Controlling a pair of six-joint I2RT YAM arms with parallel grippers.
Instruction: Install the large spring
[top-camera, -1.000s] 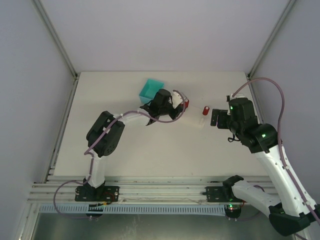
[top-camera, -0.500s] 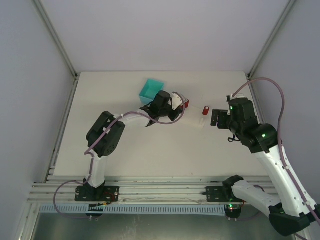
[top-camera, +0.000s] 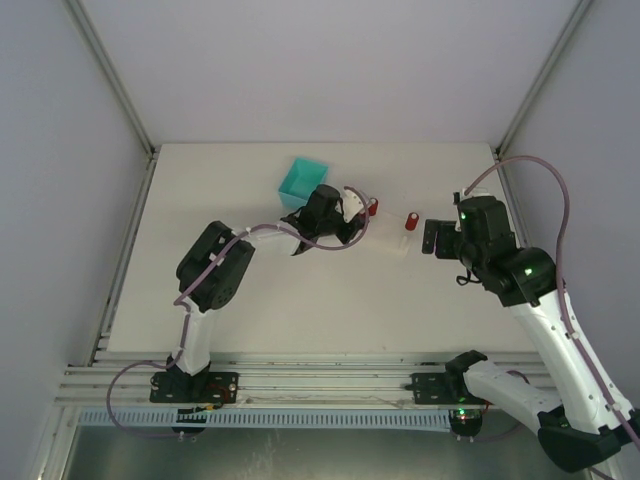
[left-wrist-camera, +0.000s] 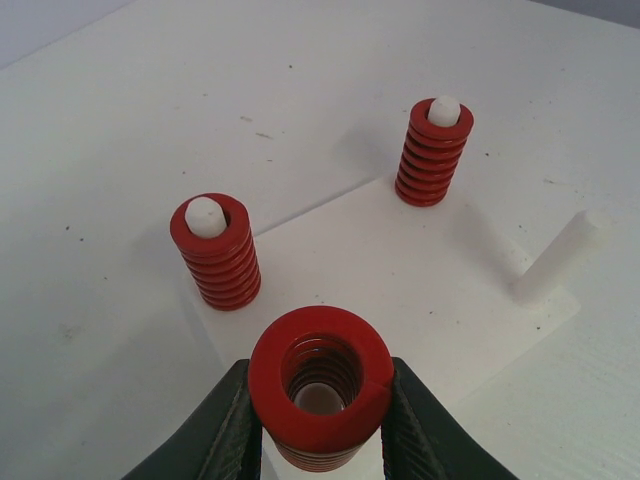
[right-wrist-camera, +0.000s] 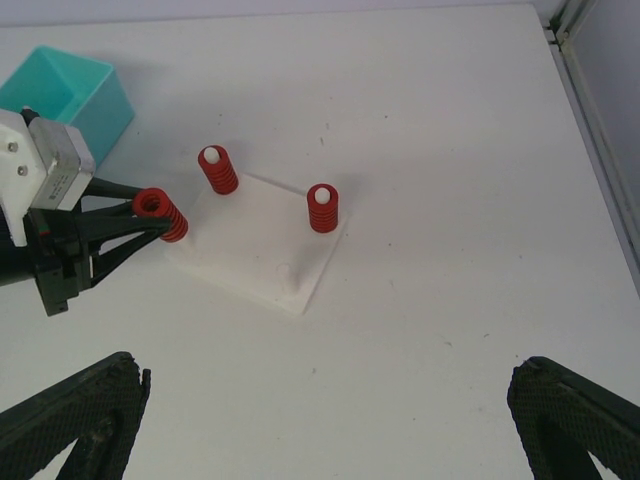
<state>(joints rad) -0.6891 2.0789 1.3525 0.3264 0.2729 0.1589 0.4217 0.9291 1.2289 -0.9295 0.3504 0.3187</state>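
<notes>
My left gripper (left-wrist-camera: 320, 405) is shut on the large red spring (left-wrist-camera: 320, 350) and holds it upright at the near corner of the white base plate (left-wrist-camera: 400, 290). A white peg tip shows down inside the spring's bore. Two smaller red springs (left-wrist-camera: 215, 250) (left-wrist-camera: 433, 150) sit on white pegs on the plate, and one bare peg (left-wrist-camera: 560, 260) stands at its right corner. In the right wrist view the large spring (right-wrist-camera: 160, 213) is at the plate's (right-wrist-camera: 250, 260) left corner. My right gripper (right-wrist-camera: 325, 420) is open and empty, well short of the plate.
A teal bin (top-camera: 302, 180) stands on the table just behind and to the left of the left gripper (top-camera: 350, 215); it also shows in the right wrist view (right-wrist-camera: 70, 95). The right gripper (top-camera: 432, 238) hovers to the right of the plate (top-camera: 390, 240).
The left wrist has shifted slightly, with the large spring still in its grip at the plate's corner. The right arm has not moved.
</notes>
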